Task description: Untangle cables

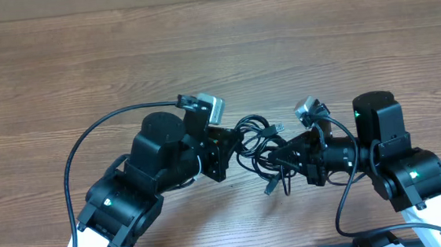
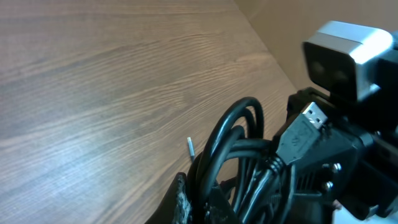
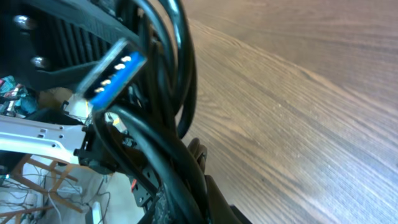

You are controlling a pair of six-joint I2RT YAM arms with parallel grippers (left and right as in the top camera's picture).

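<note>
**Left claw [image 1: 237, 148] and right claw [image 1: 287, 151] both clamped on the cables [image 1: 257, 143]**

From where I stand, the left claw is pinched tight on the tangle's nine o'clock side and the right claw is closed on it at three o'clock. The knotted bundle sits between them, just toward five o'clock from the middle of the wooden table [image 1: 199, 54]. One loose plug [image 1: 271, 187] trails out at six o'clock. Whether the knot touches the wood, I cannot tell.

Wood-grain table [image 1: 278, 48] (evenly lit)
</note>
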